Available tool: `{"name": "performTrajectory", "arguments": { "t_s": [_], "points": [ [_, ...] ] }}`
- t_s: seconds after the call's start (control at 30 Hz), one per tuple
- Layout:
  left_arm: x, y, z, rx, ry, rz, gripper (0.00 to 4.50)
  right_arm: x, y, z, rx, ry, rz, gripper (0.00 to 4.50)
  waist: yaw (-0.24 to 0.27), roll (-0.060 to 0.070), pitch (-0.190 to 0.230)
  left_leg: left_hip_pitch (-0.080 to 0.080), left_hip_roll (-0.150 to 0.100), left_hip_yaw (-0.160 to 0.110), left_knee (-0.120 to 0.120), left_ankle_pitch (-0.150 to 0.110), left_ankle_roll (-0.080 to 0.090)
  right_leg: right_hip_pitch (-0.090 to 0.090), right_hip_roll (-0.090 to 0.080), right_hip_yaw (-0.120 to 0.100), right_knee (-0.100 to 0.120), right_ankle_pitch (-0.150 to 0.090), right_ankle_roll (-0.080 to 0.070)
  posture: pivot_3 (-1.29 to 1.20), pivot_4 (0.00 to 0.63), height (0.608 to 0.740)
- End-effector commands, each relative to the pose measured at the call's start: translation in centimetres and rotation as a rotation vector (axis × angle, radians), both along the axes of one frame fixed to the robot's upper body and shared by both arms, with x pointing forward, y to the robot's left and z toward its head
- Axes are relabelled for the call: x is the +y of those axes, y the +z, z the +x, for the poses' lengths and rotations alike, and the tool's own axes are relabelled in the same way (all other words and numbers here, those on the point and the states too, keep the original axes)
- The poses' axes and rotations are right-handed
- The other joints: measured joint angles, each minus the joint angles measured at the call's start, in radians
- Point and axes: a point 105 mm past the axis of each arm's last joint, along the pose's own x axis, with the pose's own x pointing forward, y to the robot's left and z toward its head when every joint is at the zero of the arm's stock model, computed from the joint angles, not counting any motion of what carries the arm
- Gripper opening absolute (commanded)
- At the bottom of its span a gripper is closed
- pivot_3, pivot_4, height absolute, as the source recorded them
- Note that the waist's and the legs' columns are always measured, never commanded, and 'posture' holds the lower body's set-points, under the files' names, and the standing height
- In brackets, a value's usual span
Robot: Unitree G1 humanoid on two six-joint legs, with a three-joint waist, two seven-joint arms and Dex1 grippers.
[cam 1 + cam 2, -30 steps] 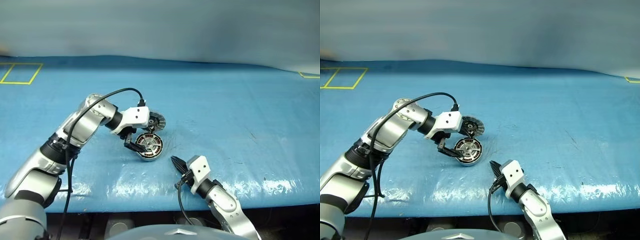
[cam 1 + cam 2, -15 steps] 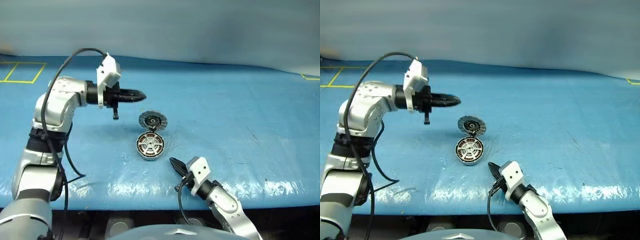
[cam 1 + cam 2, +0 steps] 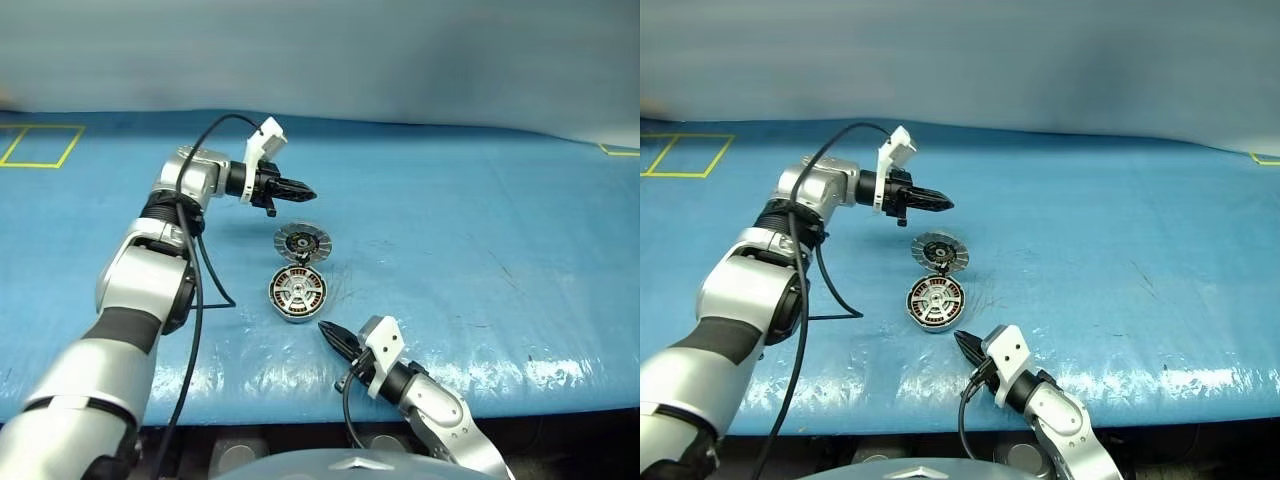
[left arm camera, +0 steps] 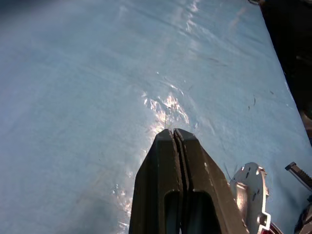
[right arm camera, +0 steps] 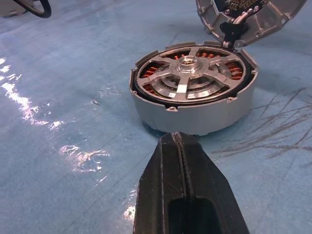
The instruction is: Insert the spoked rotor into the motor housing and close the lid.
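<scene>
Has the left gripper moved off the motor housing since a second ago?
Yes. The left gripper was down at the motor housing; now it is shut and empty, beyond the open lid, away from the housing.

Arms: silver-grey rounded shells, black joint bands at elbows and forearms. White wrist blocks carry the cameras. Left gripper (image 3: 305,190): two black tapered fingers (image 4: 165,165), matte, wedge-shaped. Right gripper (image 3: 328,332) likewise black. A thin black cable loops along each arm from the wrist block.
</scene>
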Motion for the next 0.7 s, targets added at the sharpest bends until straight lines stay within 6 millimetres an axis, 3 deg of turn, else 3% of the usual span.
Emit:
{"name": "performTrajectory", "arguments": {
  "t_s": [0.03, 0.4, 0.7],
  "points": [
    [-0.6, 1.3, -0.1, -0.03, -0.054, 0.005, 0.04, 0.2, 1.5, -0.1, -0.043, -0.018, 0.039, 0.0, 0.0, 0.0, 0.0, 0.0, 0.0, 0.0, 0.0, 0.0, 0.0, 0.0, 0.0, 0.0, 0.0, 0.0, 0.0, 0.0, 0.15, 0.74],
    [-1.1, -1.6, -3.4, 0.073, -0.305, 0.12, 0.04, -0.1, 1.2, 0.2, -0.041, -0.045, 0.021, 0.0, 0.002, 0.0, 0.0, 0.0, 0.0, 0.0, 0.001, 0.0, 0.0, 0.0, 0.0, 0.0, 0.0, 0.0, 0.0, 0.0, 0.15, 0.74],
    [0.8, -5.2, -7.4, 0.102, -0.474, 0.292, 0.04, 0.3, 1.0, 0.6, -0.041, -0.03, 0.018, 0.0, 0.004, 0.0, 0.001, 0.0, 0.001, 0.0, 0.0, 0.0, 0.0, 0.0, 0.0, 0.0, 0.001, 0.0, 0.0, 0.0, 0.15, 0.74]
  ]
}}
